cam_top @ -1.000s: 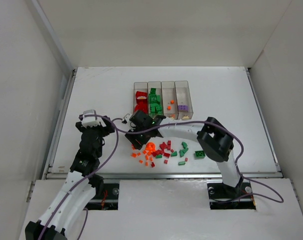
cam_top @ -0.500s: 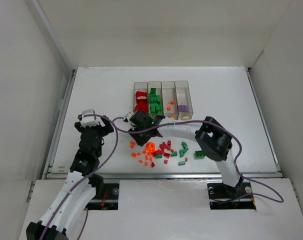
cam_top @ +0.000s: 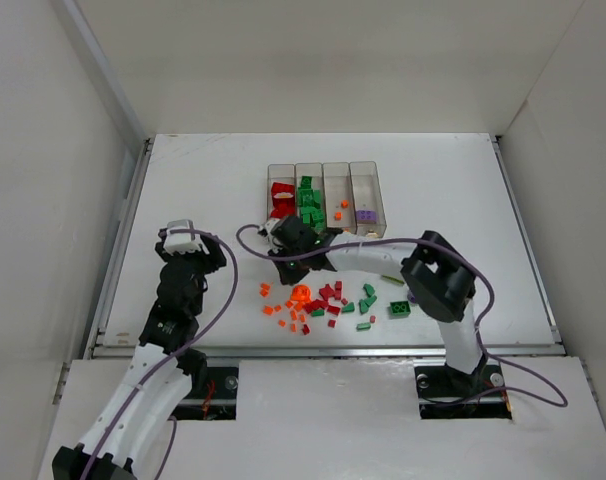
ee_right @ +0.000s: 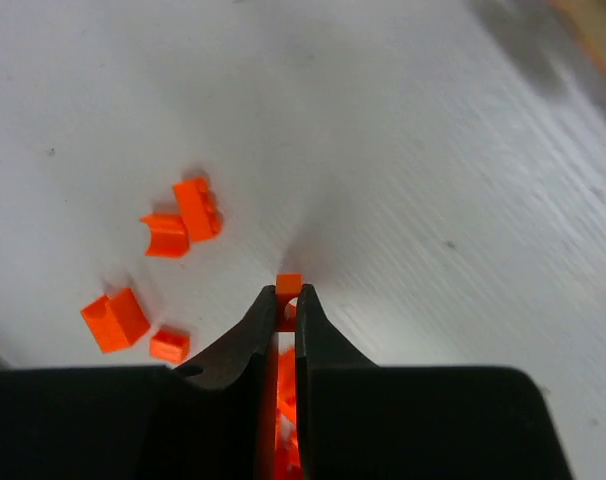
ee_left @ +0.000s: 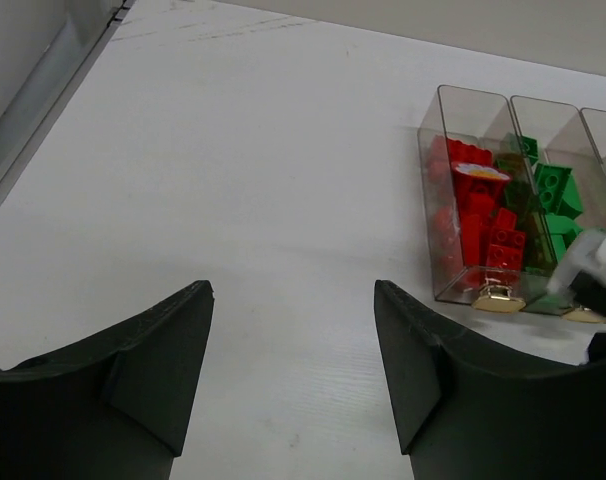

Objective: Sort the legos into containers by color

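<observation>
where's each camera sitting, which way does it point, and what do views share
Top external: above and behind, looking down on the table; left arm and right arm show, bases at bottom.
Left wrist: on the left arm, looking low across the table toward the containers; its open left claw fills the bottom.
Right wrist: on the right arm, looking down at loose orange legos; the right claw is shut on one orange lego.
Shared: top external and left wrist both show the containers.

red legos (ee_left: 478, 215), green legos (ee_left: 555, 190), orange legos (ee_right: 196, 207), white table (ee_left: 233, 180), clear containers (ee_left: 430, 180)
</observation>
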You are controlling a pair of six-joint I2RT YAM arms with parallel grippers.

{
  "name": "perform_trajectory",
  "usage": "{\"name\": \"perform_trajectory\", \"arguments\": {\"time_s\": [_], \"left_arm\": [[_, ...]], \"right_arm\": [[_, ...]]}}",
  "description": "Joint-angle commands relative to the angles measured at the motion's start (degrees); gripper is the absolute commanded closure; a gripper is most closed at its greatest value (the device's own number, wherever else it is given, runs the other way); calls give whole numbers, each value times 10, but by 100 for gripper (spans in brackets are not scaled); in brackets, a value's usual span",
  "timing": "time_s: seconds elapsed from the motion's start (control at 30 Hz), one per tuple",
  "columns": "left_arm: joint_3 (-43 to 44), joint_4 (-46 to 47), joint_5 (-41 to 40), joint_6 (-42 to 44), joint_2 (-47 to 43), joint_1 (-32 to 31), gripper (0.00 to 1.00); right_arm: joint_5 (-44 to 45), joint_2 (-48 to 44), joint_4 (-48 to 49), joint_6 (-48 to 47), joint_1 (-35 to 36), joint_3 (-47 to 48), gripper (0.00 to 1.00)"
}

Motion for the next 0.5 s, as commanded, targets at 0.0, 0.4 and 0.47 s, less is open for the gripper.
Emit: {"name": "perform_trajectory", "arguments": {"time_s": [0.0, 0.4, 0.47], "left_arm": [[-4, 26, 42, 23, -16, 1, 38], [122, -95, 261, 173, 92, -4, 41], [150, -141, 291, 238, 141, -11, 34]], "right_arm": [[-21, -108, 50, 60, -62, -27, 100], [38, -112, 8, 114, -244, 32, 100], [45, -68, -24, 114, -257, 79, 100]]}}
